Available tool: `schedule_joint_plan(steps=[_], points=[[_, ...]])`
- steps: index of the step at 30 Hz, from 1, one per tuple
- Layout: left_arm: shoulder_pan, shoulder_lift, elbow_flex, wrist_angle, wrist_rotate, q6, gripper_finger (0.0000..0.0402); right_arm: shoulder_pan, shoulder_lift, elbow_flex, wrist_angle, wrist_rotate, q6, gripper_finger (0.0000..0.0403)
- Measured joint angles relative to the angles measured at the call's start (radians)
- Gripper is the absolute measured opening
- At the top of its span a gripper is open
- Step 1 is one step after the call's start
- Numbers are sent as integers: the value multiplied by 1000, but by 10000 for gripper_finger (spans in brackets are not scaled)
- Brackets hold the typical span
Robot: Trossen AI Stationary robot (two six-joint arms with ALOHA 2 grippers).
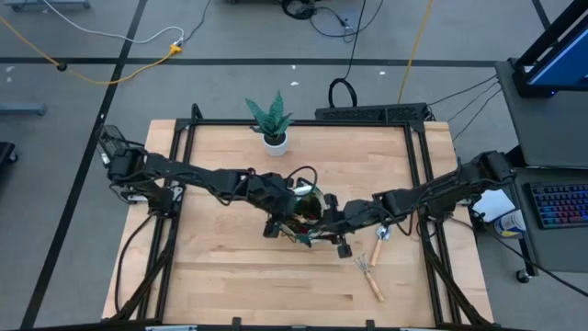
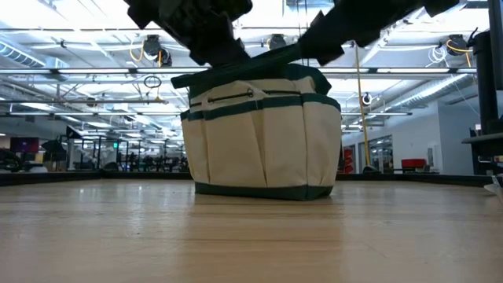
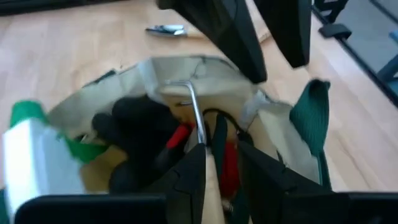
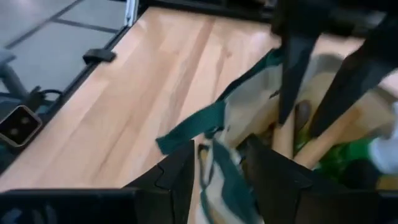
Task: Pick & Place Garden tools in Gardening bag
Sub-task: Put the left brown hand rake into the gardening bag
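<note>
**A:** Since the left pincer (image 3: pixel 221 154) stands partly open, what lies between its fingers?

**B:** A wooden handle (image 3: pixel 209 186) with a thin metal shank. It rests against one finger, with a gap on the other side, so it looks loose rather than pinched. Just beyond the pincer is the gardening bag (image 2: pixel 263 141), its mouth right below, with a black-and-red glove (image 3: pixel 134 130) inside.

**A:** And the right pincer (image 4: pixel 217 152)?

**B:** It is also open, at the bag's opposite rim. The soft fabric and a green loop handle (image 4: pixel 193 127) sag between its fingers.

**A:** How will the bag handle?

**B:** Probably limp and light. The rim would fold under a push, so the trim or a loop looks the best hold.

**A:** What lies farther out?

**B:** A trowel (image 1: pixel 378 246) and a hand rake (image 1: pixel 369 276) lie on the bench (image 1: pixel 230 276), near the right pincer on its outer side. They look stiff and light. The wooden grips should hold better than the slick metal ends.
</note>
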Motion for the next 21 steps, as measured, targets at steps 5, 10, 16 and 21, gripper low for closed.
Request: schedule_joint_plan(steps=[5, 10, 16, 21], points=[[0, 40, 7, -9, 20, 0, 97, -9, -1, 0, -41, 43, -34, 137], [0, 56, 7, -18, 6, -4, 97, -19, 4, 0, -100, 42, -34, 137], [3, 61, 7, -16, 3, 3, 97, -29, 20, 0, -94, 39, -44, 135], [21, 79, 9, -13, 24, 18, 97, -39, 20, 0, -91, -1, -73, 94]])
